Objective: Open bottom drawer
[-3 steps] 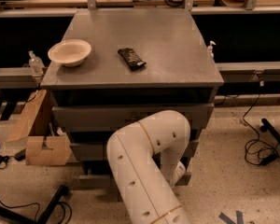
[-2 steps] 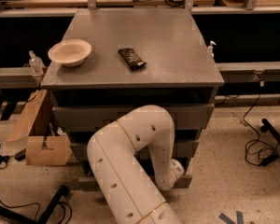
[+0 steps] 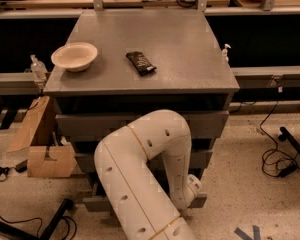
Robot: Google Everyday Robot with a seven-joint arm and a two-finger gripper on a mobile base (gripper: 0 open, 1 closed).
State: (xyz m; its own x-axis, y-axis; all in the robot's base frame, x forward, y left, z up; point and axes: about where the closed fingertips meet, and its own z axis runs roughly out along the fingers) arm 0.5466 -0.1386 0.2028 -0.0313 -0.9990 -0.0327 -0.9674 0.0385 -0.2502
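Leftward and slightly higher is where the arm's elbow (image 3: 160, 129) has swung since the earlier frames, while the wrist end has kept its place low against the cabinet front. The gripper (image 3: 194, 186) sits at the level of the bottom drawer (image 3: 92, 203), right of centre. It is mostly masked by the forearm, so I cannot tell whether the jaws are apart or together.

That drawer is the lowest, slimmest grey front, just above the floor, and it seems to stand slightly forward of the middle drawer (image 3: 85, 163). Being metal, it should be stiff and fairly weighty, sliding straight out, and is best taken at its centre pull. The arm hides that centre and any handle there. On the tabletop (image 3: 190, 59) rest a bowl (image 3: 74, 56) and a dark packet (image 3: 140, 63).
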